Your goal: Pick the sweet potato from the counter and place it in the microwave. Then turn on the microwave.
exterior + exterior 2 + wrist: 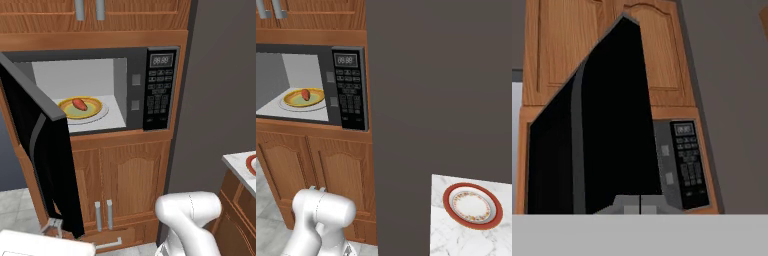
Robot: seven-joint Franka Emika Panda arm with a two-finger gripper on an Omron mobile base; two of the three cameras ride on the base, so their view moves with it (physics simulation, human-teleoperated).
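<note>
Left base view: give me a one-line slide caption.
Sweet potato on the yellow plate inside the microwave, door open.

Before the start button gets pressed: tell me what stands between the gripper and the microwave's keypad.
The microwave's open door swings out in front of the gripper, which sits low beside its bottom edge. The keypad shows uncovered just right of that edge. The sweet potato already lies inside.

Home kitchen: microwave point(100, 90) built into wooden cabinets point(125, 175), stone counter point(456, 240) with a red-rimmed plate point(472, 205).
</note>
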